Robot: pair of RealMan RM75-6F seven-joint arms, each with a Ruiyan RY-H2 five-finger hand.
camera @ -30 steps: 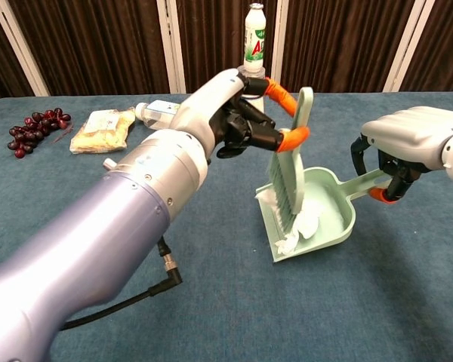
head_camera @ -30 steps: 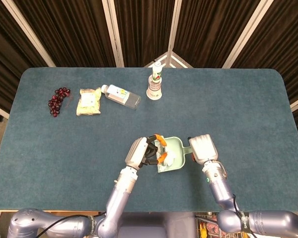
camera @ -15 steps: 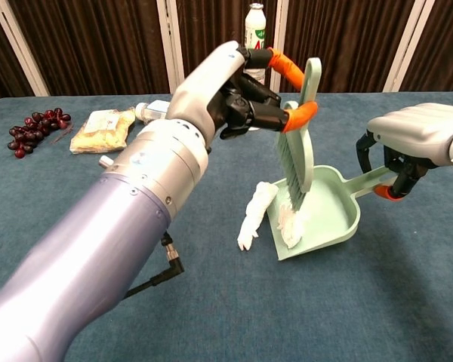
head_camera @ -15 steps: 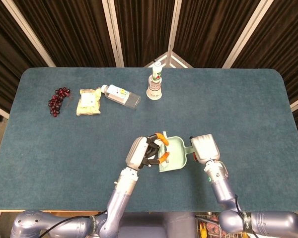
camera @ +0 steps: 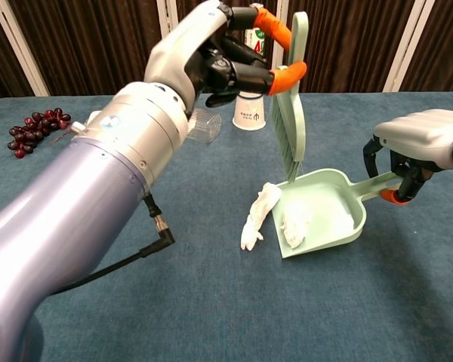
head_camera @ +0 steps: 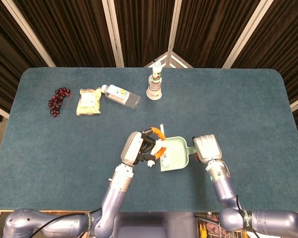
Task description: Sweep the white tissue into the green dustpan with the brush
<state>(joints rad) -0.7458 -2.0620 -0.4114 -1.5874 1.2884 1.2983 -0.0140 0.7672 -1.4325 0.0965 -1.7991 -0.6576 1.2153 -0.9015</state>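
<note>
My left hand (camera: 219, 56) (head_camera: 139, 148) grips the pale green brush (camera: 291, 105) upright, its bristles lifted just above the dustpan's open edge. The green dustpan (camera: 328, 219) (head_camera: 176, 153) lies flat on the table, and my right hand (camera: 419, 147) (head_camera: 207, 148) holds its handle. One piece of white tissue (camera: 296, 225) lies inside the pan near its front lip. Another piece of white tissue (camera: 258, 215) lies on the cloth just left of the pan's edge, outside it.
At the back stand a white drink bottle on a paper cup (head_camera: 155, 82) and a lying clear bottle (head_camera: 121, 95). A yellow snack packet (head_camera: 89, 101) and dark grapes (head_camera: 58, 100) sit far left. Blue cloth covers the table (head_camera: 248, 109).
My left hand has raised the brush up and back, off the pan. The dustpan slid slightly right. A tissue piece that was at the pan's lip now lies outside on the cloth.
</note>
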